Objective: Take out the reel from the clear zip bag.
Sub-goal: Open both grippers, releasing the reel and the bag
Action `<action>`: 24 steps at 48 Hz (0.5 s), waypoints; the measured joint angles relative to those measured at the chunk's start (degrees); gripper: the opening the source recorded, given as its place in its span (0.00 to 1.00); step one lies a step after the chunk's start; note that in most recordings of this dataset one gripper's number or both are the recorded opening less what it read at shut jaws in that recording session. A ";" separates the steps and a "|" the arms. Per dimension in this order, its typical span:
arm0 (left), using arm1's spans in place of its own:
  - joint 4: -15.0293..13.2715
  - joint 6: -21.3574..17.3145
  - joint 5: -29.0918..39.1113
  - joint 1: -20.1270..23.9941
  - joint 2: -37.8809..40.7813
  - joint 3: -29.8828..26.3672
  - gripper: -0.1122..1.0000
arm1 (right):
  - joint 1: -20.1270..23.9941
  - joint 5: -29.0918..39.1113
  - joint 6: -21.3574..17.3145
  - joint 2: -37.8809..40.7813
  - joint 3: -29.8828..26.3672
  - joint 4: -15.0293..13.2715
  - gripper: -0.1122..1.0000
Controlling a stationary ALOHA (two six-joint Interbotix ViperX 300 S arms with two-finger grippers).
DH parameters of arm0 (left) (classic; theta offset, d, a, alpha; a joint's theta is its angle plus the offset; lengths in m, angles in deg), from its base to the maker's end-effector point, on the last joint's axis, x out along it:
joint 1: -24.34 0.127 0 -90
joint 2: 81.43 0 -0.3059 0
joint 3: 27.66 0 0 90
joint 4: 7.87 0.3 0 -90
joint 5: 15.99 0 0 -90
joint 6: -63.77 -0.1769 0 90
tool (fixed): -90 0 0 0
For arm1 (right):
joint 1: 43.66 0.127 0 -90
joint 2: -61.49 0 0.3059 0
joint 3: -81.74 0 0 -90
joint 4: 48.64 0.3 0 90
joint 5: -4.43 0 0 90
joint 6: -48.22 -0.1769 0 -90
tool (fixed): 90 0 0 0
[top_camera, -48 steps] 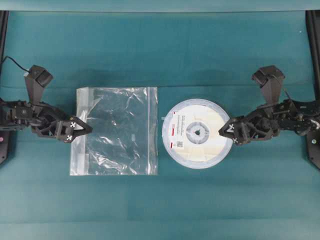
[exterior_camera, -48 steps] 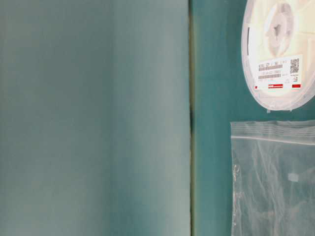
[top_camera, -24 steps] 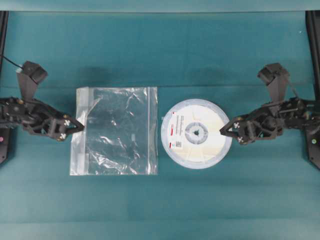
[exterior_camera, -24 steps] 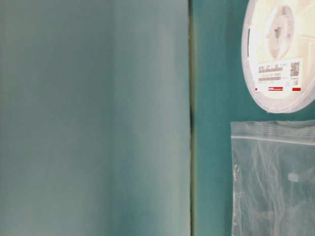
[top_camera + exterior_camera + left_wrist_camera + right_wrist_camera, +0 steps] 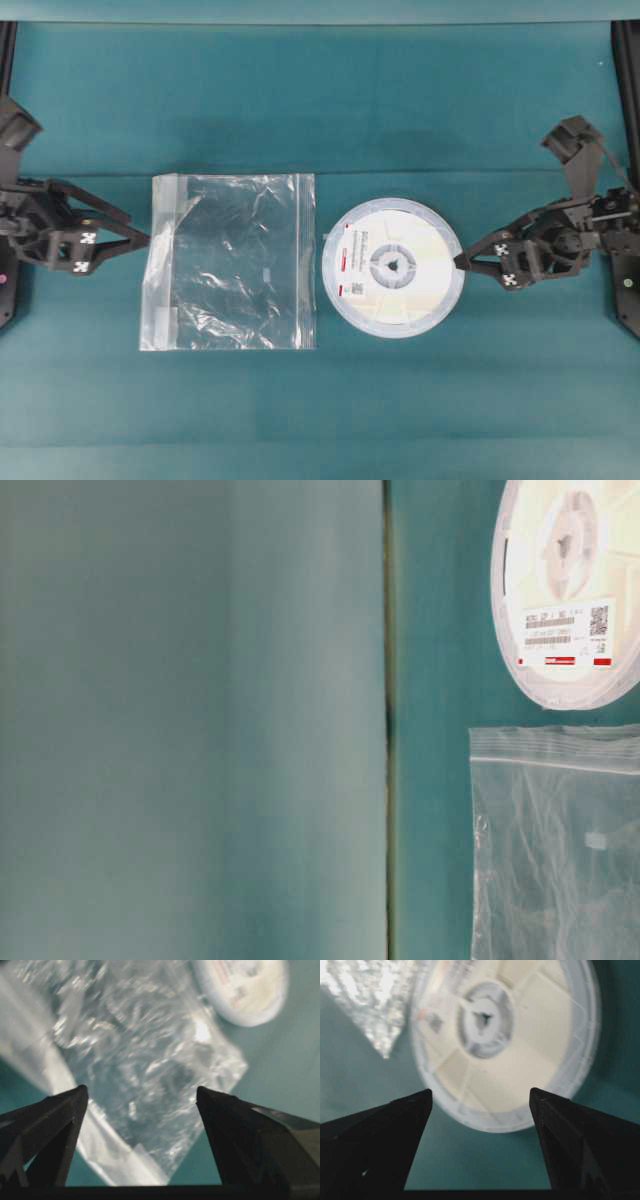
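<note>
The reel lies flat on the teal table, outside the clear zip bag and just right of it, with a narrow gap between them. Its label with red marks faces up. The bag lies flat and looks empty. My left gripper is open and empty at the bag's left edge. In the left wrist view the bag lies ahead of the gripper. My right gripper is open and empty at the reel's right rim. In the right wrist view the reel lies just ahead of the gripper.
Black frame posts stand at the table's left and right edges. The table-level view shows the reel above the bag, and a pale panel fills its left half.
Both arms have drawn back outward: the left gripper moved left off the bag's edge, the right gripper moved right to the reel's rim. Reel and bag have barely moved.
</note>
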 measured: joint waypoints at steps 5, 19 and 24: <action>-0.09 -2.55 2.37 0.09 -2.81 -0.44 0.94 | 0.00 0.09 0.35 -2.99 0.00 -1.67 0.90; -0.09 -12.22 4.83 0.00 -8.53 -1.76 0.94 | 0.00 0.18 4.13 -12.04 -0.09 -7.82 0.90; 0.00 -15.03 5.10 -0.26 -9.14 -2.37 0.94 | 0.00 0.97 5.80 -14.94 -0.62 -11.43 0.90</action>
